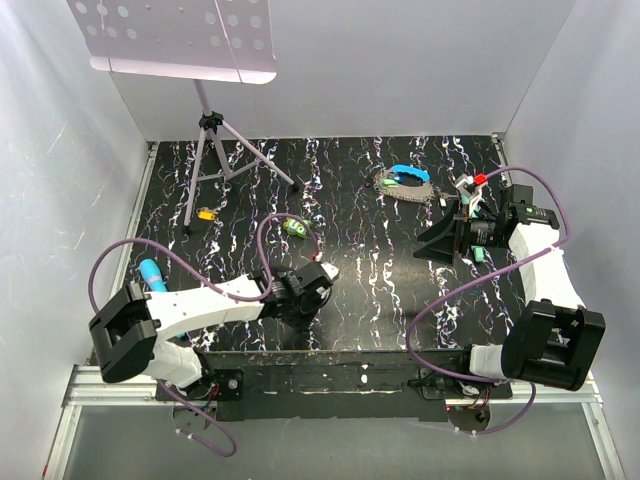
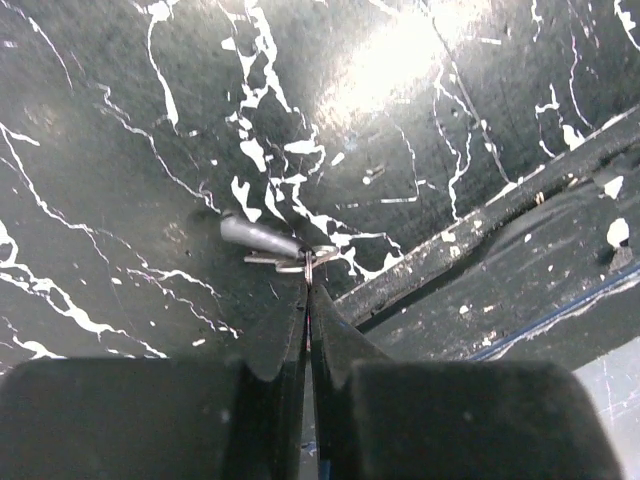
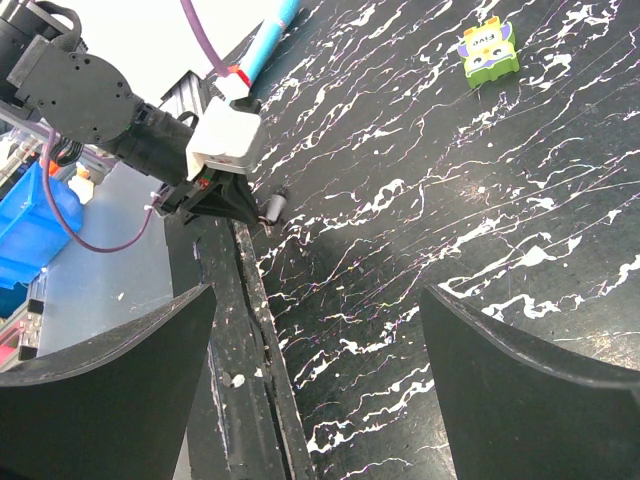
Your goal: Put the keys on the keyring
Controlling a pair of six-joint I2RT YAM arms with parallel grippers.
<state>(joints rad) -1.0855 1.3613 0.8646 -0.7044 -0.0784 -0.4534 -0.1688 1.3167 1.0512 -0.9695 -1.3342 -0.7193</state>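
Note:
My left gripper [image 1: 302, 303] is low over the table near its front edge. In the left wrist view its jaws [image 2: 308, 282] are shut on the thin metal part of a small key [image 2: 262, 236], whose head looks grey here and is held just above the table. The right wrist view shows that key [image 3: 272, 206] at the left gripper's tip [image 3: 262, 200]. The keyring [image 1: 405, 181], a grey beaded loop with a blue clip, lies at the back right. My right gripper [image 1: 434, 247] is open and empty just in front of the keyring; its fingers [image 3: 150, 350] spread wide over bare table.
A green lumpy object [image 1: 293, 228] lies mid-table and also shows in the right wrist view [image 3: 488, 52]. An orange-yellow piece [image 1: 206, 213] lies left. A teal marker [image 1: 152, 272] lies by the left arm. A tripod stand [image 1: 212, 130] stands at the back left. Walls enclose the table.

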